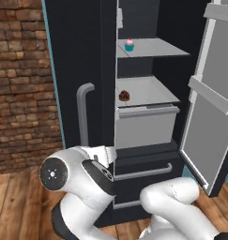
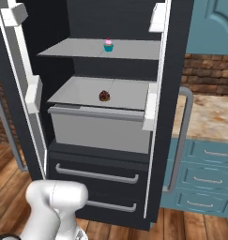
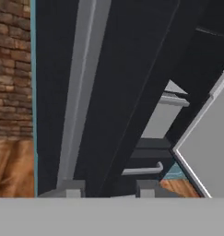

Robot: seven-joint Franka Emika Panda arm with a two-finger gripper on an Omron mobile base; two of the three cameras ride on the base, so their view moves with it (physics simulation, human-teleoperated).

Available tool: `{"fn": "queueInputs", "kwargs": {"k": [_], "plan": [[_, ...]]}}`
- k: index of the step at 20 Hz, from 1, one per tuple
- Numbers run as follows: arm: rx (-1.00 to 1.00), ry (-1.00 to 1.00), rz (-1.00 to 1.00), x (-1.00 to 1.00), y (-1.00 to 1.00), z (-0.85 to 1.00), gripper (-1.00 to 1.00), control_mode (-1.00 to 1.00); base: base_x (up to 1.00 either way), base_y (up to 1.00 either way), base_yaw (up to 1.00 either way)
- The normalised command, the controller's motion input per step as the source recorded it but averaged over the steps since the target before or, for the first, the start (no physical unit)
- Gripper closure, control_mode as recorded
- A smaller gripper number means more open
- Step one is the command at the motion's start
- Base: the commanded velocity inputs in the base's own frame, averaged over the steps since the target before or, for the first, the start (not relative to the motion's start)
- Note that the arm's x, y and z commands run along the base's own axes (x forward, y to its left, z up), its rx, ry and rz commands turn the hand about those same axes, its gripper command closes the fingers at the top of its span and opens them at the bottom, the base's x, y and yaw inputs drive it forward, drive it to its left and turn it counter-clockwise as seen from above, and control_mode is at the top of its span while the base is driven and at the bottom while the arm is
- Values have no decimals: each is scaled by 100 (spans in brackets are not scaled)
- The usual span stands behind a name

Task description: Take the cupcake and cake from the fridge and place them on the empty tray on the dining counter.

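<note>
The fridge (image 1: 82, 70) stands with its right door swung open, and inside it the cupcake (image 1: 129, 44) sits on the upper grey shelf (image 2: 134, 49) while the cake (image 1: 124, 95) rests on the shelf below, just above a pale closed drawer (image 2: 99, 129). The gripper (image 3: 109, 189) hangs low before the open left door beside its grey bar handle (image 1: 82, 112). Its fingertips show near the hand view's bottom edge, spread apart, so the jaws stand open.

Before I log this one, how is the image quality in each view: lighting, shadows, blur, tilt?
Left base view: flat even light, the cupcake and cake small but sharp against grey shelves. Right base view: the same, the fridge interior dark with little shadow detail. Hand view: rolled, so the grey door handle slants, with soft edges.
</note>
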Motion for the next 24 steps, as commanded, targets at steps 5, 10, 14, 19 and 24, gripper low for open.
{"fn": "queueInputs", "kwargs": {"k": [5, 10, 14, 19, 24], "plan": [[0, -4, 0, -59, -100, 9, -100, -100, 0, 0, 0], [1, 5, 1, -6, -100, 20, -100, -100, 0, 0, 0], [5, 0, 18, 7, -100, 8, -100, -100, 0, 0, 0], [11, 0, 40, 35, -100, 0, -100, -100, 0, 0, 0], [6, -2, 60, 41, -97, -27, -100, -100, 0, 0, 0]]}}
